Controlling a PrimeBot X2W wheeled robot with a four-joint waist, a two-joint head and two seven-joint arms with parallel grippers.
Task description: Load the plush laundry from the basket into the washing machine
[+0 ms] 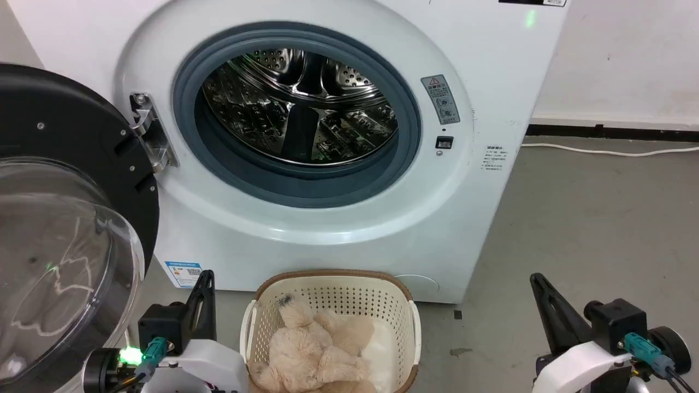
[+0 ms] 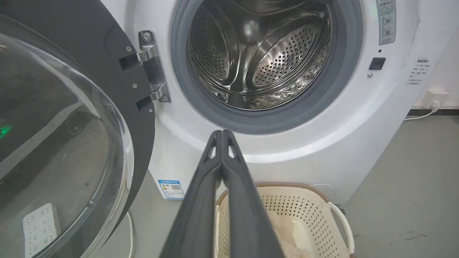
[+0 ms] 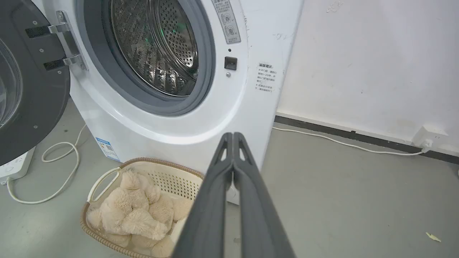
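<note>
Both grippers hang empty: the left gripper (image 2: 222,133) is closed tip to tip, and so is the right gripper (image 3: 233,135), touching nothing. Between them the plush laundry (image 1: 314,349) lies in the basket (image 1: 334,273) on the floor (image 1: 600,229), just before the washing machine (image 1: 480,136), its door (image 1: 71,125) swung open.

Light was bright, even and diffuse; shadows on the floor (image 1: 590,229) were faint. The steel drum (image 1: 297,103) carried hard highlights toward 12 o'clock. The door glass (image 1: 60,262), 8 o'clock in head view, showed pale reflections. A green lamp (image 1: 130,356) bloomed at 7 o'clock. Wrist views bowed the washing machine (image 2: 322,150) edges.
</note>
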